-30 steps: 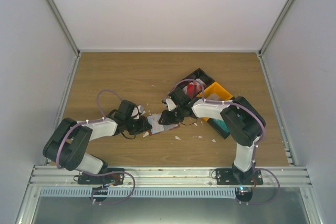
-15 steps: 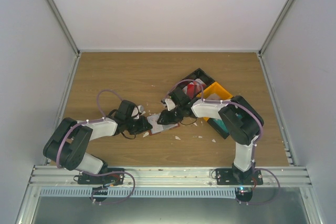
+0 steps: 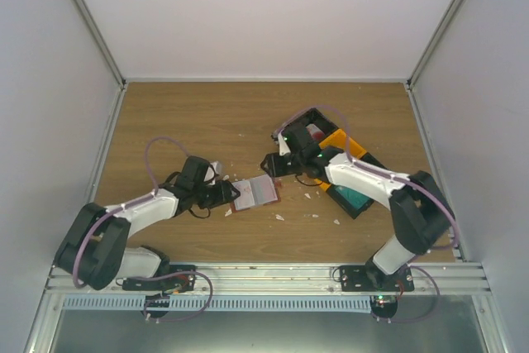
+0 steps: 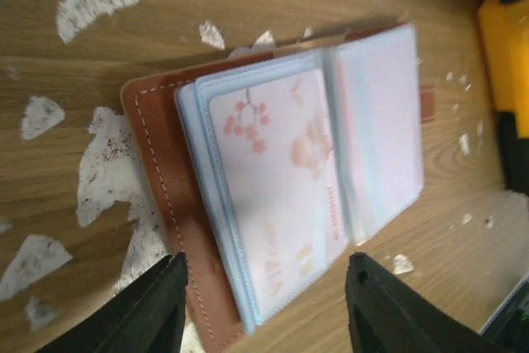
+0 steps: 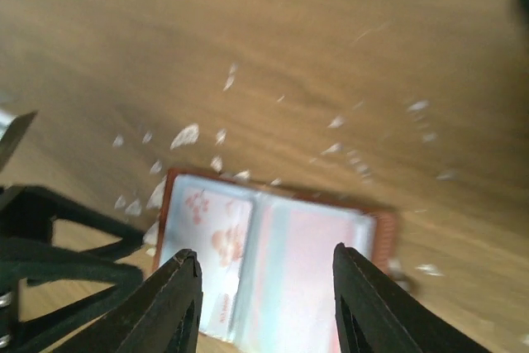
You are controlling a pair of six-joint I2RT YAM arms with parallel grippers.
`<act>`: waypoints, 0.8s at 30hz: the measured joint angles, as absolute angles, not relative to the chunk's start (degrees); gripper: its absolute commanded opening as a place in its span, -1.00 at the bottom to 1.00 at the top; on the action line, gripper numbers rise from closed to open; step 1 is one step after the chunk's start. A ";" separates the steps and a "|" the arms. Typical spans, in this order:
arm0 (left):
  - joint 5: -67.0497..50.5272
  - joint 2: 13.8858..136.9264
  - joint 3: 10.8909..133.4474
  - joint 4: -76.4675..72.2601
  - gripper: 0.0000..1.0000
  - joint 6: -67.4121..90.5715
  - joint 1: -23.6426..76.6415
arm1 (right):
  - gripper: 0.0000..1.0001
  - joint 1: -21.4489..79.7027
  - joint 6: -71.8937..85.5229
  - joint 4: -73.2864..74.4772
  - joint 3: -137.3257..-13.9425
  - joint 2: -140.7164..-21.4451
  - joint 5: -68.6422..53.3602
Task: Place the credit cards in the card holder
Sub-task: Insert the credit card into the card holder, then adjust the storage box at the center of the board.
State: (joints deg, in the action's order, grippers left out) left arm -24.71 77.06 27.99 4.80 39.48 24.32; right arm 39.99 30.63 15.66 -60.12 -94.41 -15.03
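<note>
Leather, reddish-brown: the folding card holder (image 3: 254, 193) lies spread open on the wooden bench (image 3: 182, 113), a pale pinkish card (image 4: 277, 196) tucked in one pocket, and nothing pins it. My worry: the cover springs shut or skids the instant a finger nudges it. At its left edge the left claw (image 3: 225, 196) sits low, jaws apart, gripping nothing. Just beyond, the right claw (image 3: 277, 164) hovers on a bent arm, likewise open and empty. Farther off, a teal card (image 3: 353, 198) and a red-and-white card (image 3: 307, 133) wait in black plastic bins (image 3: 296, 118).
</note>
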 measured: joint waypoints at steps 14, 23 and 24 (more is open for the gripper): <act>-14.66 57.80 31.94 12.14 0.98 33.93 24.32 | 0.17 31.29 20.60 28.58 -60.23 -79.07 2.81; -15.92 57.19 31.94 10.68 0.98 32.32 24.32 | 0.01 21.32 21.67 42.13 -60.34 -75.20 5.69; -17.08 57.47 31.90 9.96 0.98 32.34 24.32 | -0.05 20.45 23.31 44.21 -59.94 -74.02 6.33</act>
